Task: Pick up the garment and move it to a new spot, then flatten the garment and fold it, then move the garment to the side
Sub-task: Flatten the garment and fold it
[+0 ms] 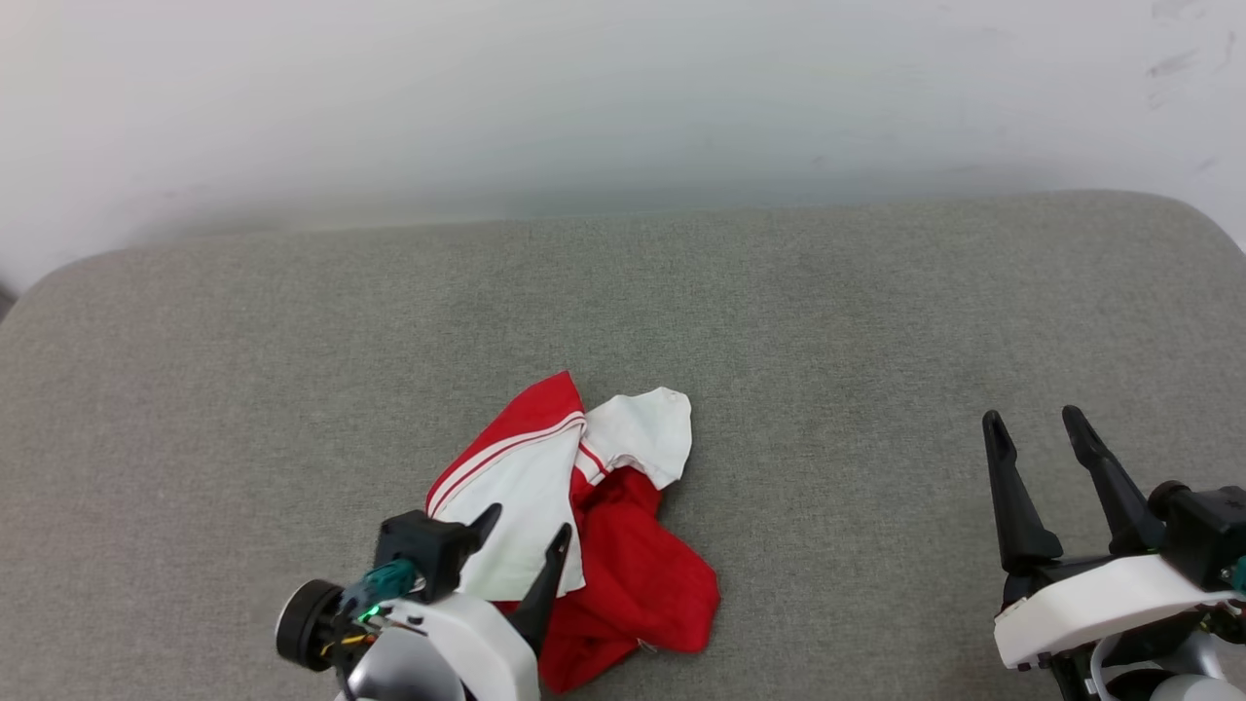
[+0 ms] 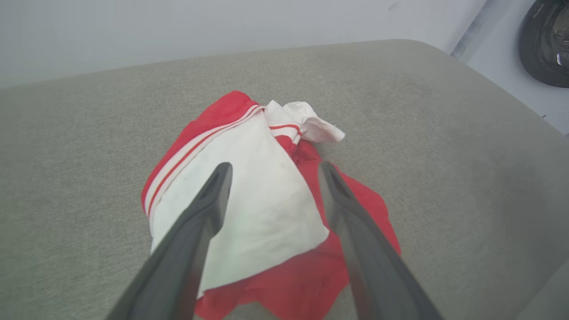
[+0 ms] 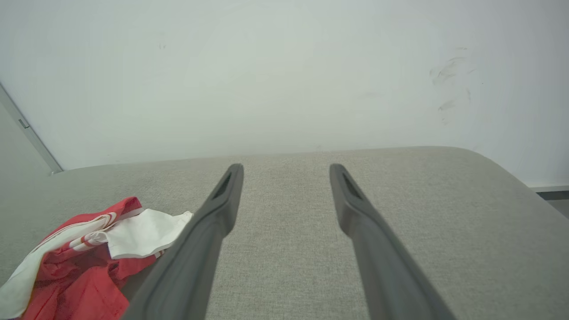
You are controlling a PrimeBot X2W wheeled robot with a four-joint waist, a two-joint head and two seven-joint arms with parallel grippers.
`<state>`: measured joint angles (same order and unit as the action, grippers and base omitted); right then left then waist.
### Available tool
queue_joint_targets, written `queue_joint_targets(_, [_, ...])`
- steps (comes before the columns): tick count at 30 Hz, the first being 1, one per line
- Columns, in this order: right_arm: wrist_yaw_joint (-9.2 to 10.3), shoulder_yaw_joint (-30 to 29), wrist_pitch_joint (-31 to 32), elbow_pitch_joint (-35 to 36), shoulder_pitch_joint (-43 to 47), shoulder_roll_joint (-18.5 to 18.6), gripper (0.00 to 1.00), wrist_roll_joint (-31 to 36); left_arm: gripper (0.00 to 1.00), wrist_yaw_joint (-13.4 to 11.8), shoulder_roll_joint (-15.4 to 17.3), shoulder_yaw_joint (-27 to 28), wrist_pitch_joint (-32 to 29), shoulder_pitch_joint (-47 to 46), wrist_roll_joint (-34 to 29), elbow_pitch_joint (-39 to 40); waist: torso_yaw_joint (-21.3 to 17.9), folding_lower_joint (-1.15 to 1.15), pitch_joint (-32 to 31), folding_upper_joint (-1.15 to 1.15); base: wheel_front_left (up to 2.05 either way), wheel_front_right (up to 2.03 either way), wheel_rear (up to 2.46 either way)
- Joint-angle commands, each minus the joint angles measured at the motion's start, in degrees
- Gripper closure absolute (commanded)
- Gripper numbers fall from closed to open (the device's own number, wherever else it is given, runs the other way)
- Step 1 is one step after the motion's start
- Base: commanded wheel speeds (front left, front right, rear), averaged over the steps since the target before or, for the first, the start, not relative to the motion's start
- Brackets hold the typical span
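The garment point(image 1: 584, 516) is a crumpled red and white heap with striped trim, lying near the front middle of the grey padded surface. My left gripper point(image 1: 526, 531) hovers over its near edge, open, with nothing between the fingers. In the left wrist view the garment point(image 2: 262, 195) lies just beyond the spread fingers of the left gripper point(image 2: 273, 166). My right gripper point(image 1: 1037, 419) stands open at the lower right, well away from the cloth. The right wrist view has the garment point(image 3: 89, 253) at its lower left and the right gripper point(image 3: 286, 168) open over bare surface.
The grey padded surface point(image 1: 827, 312) stretches wide around the heap and ends at a white wall point(image 1: 623, 97) behind. A dark round object point(image 2: 546, 44) stands on the floor beyond the surface's rounded corner.
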<state>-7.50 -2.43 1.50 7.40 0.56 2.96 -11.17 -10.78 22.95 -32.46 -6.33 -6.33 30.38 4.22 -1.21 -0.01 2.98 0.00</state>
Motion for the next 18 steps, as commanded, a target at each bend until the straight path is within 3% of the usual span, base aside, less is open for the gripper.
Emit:
queue_joint_targets(1, [0.02, -0.14, -0.01, 0.38, 0.34, -0.11, 0.0, -0.28, 0.0, 1.21, 0.97, -1.22, -2.68, -1.81, -0.64, 0.44, 0.1, 0.01, 0.15, 0.0, 0.0, 0.0, 0.0])
queue_joint_targets(9, [0.02, 0.29, -0.54, 0.4, -0.82, -0.11, 0.0, -0.66, 0.0, 6.87, 4.63, -6.86, -17.17, -8.13, -0.56, -0.34, -0.69, 0.01, 1.57, 0.0, 0.0, 0.0, 0.0])
queue_joint_targets(16, [0.02, 0.72, -1.65, -0.38, -1.89, -0.11, 0.0, -1.61, 0.0, 9.08, 6.96, -9.03, -25.01, -12.78, -1.66, -2.78, -2.44, 0.01, 3.78, 0.0, 0.0, 0.0, 0.0])
queue_joint_targets(17, [0.02, 0.69, -1.86, -0.55, -1.94, -0.11, 0.0, -1.61, 0.43, 9.16, 7.12, -9.06, -25.32, -13.06, -1.74, -3.21, -2.63, 0.01, 3.96, 0.0, 0.0, 0.0, 0.0])
queue_joint_targets(18, [0.02, 0.71, -2.09, -0.69, -1.89, -0.11, 0.0, -1.7, 0.75, 9.22, 7.32, -9.03, -25.41, -13.4, -1.99, -3.34, -2.82, 0.01, 4.16, 0.0, 0.0, 0.0, 0.0])
